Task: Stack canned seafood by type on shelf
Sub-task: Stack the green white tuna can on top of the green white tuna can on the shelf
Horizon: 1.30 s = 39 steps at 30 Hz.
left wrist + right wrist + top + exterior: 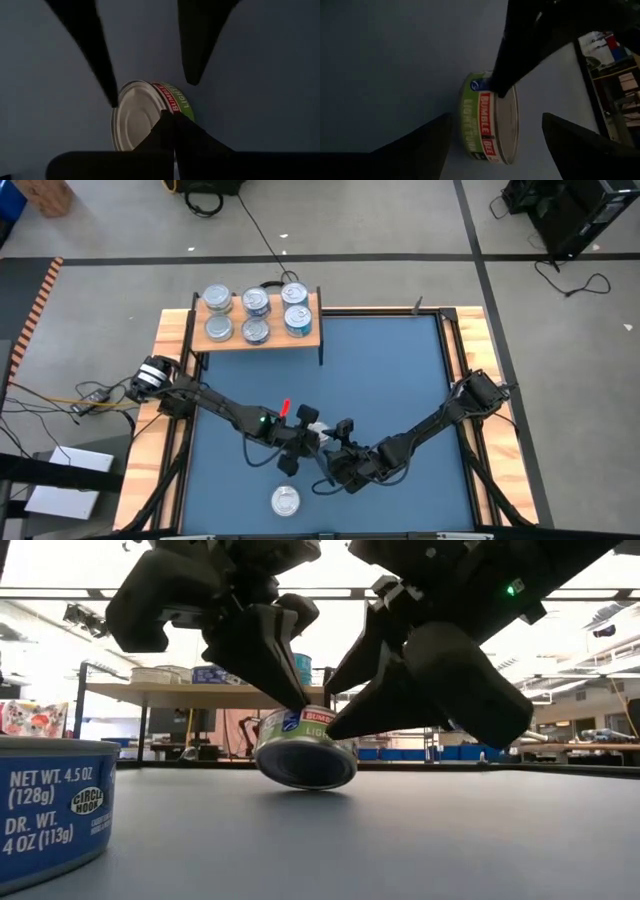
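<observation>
Nearest can, low view: a blue-label can (45, 810) stands upright right at the lens on the table (420, 840), untouched.
Green can, low view: further back, a green-label can (305, 750) sits tipped on its lower edge, its flat end turned towards me, with both grippers around it.
Left gripper, low view: the left gripper (300, 705) is squeezed to a single point, holds nothing, and presses on the can's upper rim.
Right gripper, low view: the right gripper (340, 725) is spread wide and empty, one tip at the can's far side.
Shelf, low view: the shelf (180, 695) is well behind, with cans on it.
High view: six cans (255, 302) fill the shelf in two rows. Both arms meet mid-table and partly hide the green can. The blue one stands alone near the front edge.
Left wrist view: my closed tips rest against the silver lid. The other arm's spread fingers straddle the can.
Right wrist view: my fingers stand wide on either side of the can, not touching it.
Handling: I judge it stiff, dense for its size, slick on lid and label, and apt to roll while on edge.
Grip: I would clamp across the label wall, opposite sides, once it lies flat.
</observation>
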Tool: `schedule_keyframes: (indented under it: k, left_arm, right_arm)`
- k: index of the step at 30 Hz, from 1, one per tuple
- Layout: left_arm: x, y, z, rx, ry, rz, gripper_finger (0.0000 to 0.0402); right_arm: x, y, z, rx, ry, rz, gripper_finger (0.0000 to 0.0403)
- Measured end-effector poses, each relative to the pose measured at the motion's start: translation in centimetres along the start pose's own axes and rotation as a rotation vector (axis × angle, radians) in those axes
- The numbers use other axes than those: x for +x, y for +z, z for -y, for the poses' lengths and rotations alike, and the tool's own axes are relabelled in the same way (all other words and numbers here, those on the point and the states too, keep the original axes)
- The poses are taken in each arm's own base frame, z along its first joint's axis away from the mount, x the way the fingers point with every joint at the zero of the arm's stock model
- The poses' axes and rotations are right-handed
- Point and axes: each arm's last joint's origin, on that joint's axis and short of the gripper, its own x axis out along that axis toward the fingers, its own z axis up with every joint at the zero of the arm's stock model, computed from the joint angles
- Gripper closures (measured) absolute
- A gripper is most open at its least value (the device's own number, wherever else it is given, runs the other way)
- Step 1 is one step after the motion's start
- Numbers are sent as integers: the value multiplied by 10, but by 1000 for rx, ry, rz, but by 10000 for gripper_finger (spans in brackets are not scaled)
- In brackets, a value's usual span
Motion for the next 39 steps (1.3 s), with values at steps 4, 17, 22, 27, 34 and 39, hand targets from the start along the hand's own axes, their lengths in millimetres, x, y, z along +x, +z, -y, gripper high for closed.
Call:
schedule_keyframes:
  k: [4,17,22,27,34,39]
  left_arm:
    - [1,0,-4,-20,2,9,401]
    - [0,3,-5,-32,-21,38,401]
    - [0,4,-5,-34,-22,44,401]
    - [0,4,-5,-33,-25,49,401]
    - [-24,12,2,29,50,89,361]
    - [-39,13,14,103,133,70,302]
  right_arm:
    - [8,-6,-10,-31,4,-10,87]
    - [20,-10,-17,-37,-118,-7,133]
    - [21,-10,-17,-25,-86,-2,223]
    - [21,-10,-18,-34,-83,0,266]
    - [20,-9,-16,-25,-97,-3,266]
    - [11,-3,-6,7,-104,9,266]
